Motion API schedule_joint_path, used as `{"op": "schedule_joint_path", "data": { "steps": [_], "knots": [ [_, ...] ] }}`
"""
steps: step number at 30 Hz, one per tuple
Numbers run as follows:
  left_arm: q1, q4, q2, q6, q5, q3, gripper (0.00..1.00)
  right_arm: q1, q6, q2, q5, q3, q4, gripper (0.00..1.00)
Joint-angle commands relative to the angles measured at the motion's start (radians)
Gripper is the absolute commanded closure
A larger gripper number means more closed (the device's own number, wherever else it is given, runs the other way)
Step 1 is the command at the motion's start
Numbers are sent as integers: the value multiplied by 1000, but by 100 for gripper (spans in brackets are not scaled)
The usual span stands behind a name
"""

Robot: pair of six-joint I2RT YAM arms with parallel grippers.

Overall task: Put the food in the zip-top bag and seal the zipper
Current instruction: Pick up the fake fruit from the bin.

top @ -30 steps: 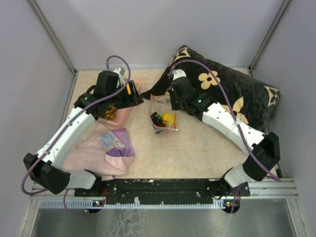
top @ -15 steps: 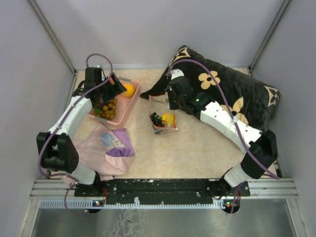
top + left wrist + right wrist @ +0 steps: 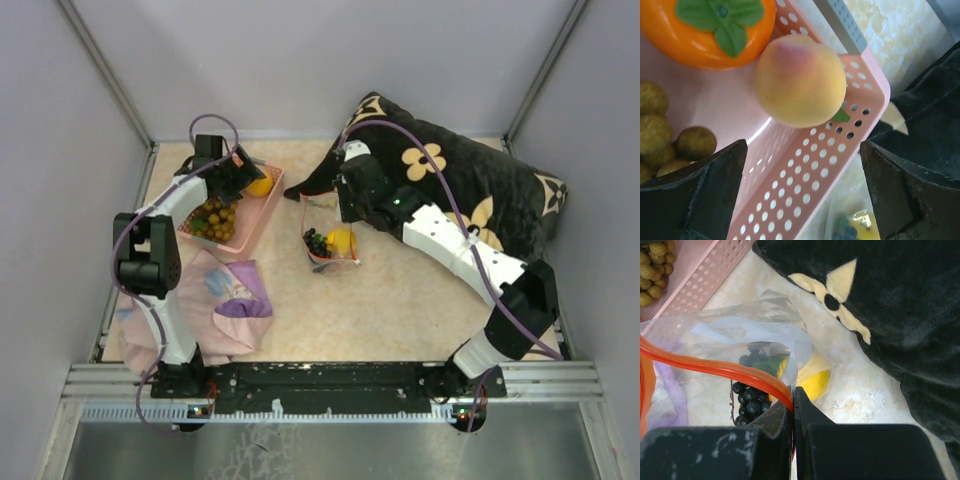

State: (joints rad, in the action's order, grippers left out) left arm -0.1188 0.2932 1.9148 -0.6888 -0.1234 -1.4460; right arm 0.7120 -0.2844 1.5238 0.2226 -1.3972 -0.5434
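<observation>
Zip-top bag (image 3: 740, 325) with grapes (image 3: 747, 402), yellow fruit (image 3: 815, 381), right jaws clamping zipper (image 3: 715, 367), left jaws spread over basket (image 3: 805, 185)

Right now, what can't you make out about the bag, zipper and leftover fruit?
Slider of the zipper: unseen; in the right wrist view the strip leaves the left edge and runs into the shut right gripper.
Contents of the zip-top bag: crinkled plastic blurs them; only a dark grape bunch and a yellow fruit show.
Persimmon: left wrist view, cut by the top edge.
Olive grape bunch: same view, cut by the left edge.
</observation>
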Motion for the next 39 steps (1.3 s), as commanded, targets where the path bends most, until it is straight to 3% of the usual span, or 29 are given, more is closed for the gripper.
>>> {"op": "schedule_joint_path", "data": {
  "steps": [1,16,22,30,39],
  "knots": [
    [8,-63,74,-54,15,-73,0,-9,-9,7,0,-56,22,100],
    [1,-140,235,-86,86,-132,1,-9,-17,15,-10,-54,1,100],
    [-2,-144,246,-46,92,-132,12,-9,-23,6,-15,-47,-4,100],
    [-10,-138,100,31,91,-51,30,-9,-30,-25,-8,-22,1,100],
    [-26,-111,-174,106,61,81,35,-9,-32,-39,-15,-22,-2,100]
  ]
}}
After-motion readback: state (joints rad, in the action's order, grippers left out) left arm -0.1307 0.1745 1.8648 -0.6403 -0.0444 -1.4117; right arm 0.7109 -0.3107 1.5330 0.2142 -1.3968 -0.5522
